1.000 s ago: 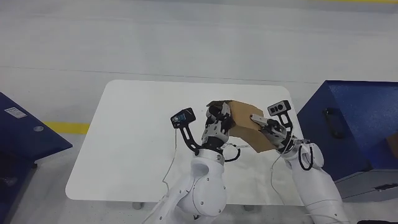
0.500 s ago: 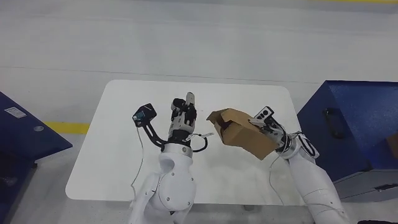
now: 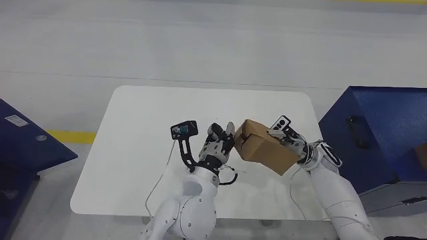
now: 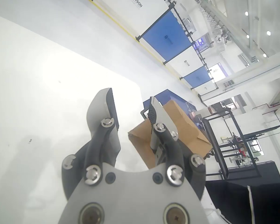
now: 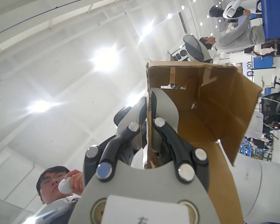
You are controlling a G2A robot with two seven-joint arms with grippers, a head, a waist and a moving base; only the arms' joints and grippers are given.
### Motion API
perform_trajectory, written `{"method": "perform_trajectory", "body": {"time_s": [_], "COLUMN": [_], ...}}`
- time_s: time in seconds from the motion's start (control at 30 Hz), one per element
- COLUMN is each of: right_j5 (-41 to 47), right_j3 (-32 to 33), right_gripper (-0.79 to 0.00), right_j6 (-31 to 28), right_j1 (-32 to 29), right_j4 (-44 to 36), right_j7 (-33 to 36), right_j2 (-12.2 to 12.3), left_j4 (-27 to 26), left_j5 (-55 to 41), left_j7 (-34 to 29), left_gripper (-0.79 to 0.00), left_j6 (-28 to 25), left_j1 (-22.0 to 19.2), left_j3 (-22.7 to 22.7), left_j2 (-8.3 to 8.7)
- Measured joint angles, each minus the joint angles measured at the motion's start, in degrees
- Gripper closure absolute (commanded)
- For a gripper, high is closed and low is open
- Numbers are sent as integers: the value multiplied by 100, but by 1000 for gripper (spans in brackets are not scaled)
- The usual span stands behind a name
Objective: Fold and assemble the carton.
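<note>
The brown cardboard carton [image 3: 263, 148] hangs tilted over the robot's right half of the white round-cornered table [image 3: 133, 153], toward the near edge. I cannot tell whether its lower edge rests on the top. The right pincer [image 3: 283, 133] has it by one wall. In the right wrist view the right pincer [image 5: 149, 108] is pressed together on that thin cardboard edge, with one finger inside the carton [image 5: 212, 108] and the other outside. From there you look into the open end, flaps folded across the far end and one loose panel sticking out to the side.

The left pincer [image 3: 223, 140] sits just beside the carton's other end, the end nearest the middle of the table. Its fingers are partly open and grip nothing. In the left wrist view the left pincer [image 4: 130, 97] shows bare table [image 4: 37, 71] between its fingers, and the carton [image 4: 186, 127] lies close behind one finger [image 4: 157, 115] — whether that finger touches it I cannot tell.
</note>
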Motion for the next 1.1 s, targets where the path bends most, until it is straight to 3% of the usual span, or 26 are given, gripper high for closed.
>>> {"method": "perform_trajectory", "body": {"time_s": [0.17, 0.2, 0.3, 0.8, 1.1], "right_j5": [0, 4, 20, 174, 293], "right_j3": [-34, -38, -52, -92, -146], "right_gripper": [0, 0, 0, 0, 0], "right_j6": [-38, -41, -41, 7, 24], "right_j1": [34, 37, 31, -3, -14], "right_j4": [12, 7, -9, -34, -76], "right_j7": [0, 0, 0, 0, 0], "right_j2": [1, 2, 6, 45, 61], "left_j4": [30, 38, 48, 53, -206], "left_j5": [166, 207, 290, 529, -25], "left_j7": [-13, -23, -78, -121, 3], "left_gripper": [-372, -539, -785, -785, -785], "left_j6": [48, 68, 115, 240, 112], "left_j1": [-2, -6, -12, 54, 247], "left_j3": [135, 154, 222, 298, 22], "left_j2": [-16, -18, -29, -67, -90]}}
